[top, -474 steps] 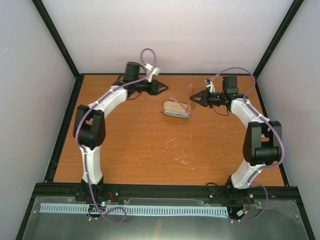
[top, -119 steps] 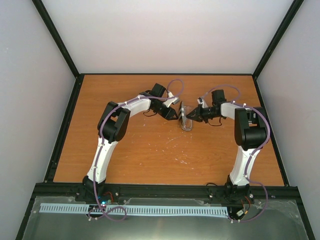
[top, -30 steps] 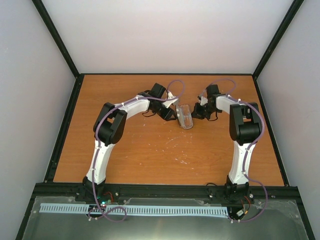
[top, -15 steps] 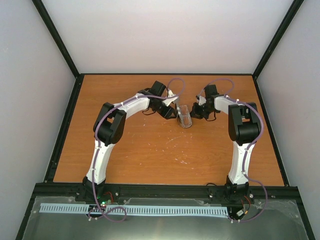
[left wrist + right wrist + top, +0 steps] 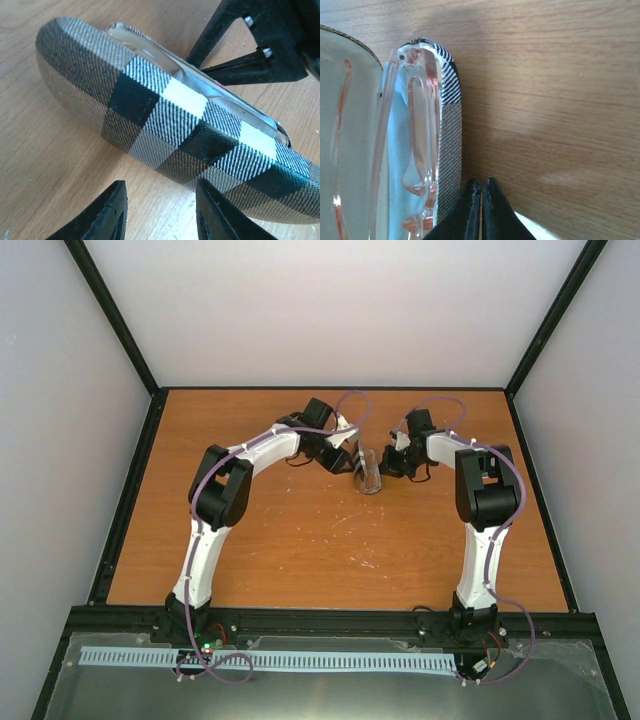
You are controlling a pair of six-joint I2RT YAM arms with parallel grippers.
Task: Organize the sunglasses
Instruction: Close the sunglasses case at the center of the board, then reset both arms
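The plaid case stands on edge at the table's far middle, open toward the right. In the right wrist view the pinkish see-through sunglasses lie inside it on the pale blue cloth, against the case's rim. My right gripper is shut and empty, its tips beside that rim; it also shows in the top view. My left gripper is partly open and empty, close behind the case's plaid shell, and it shows in the top view.
The case's pale inner lid fills the left of the right wrist view. Black frame rails and grey walls border the orange table. The right gripper's black fingers show beyond the case in the left wrist view.
The case has shifted slightly. Both grippers have stayed at its sides, the right one drawing a little nearer to it.
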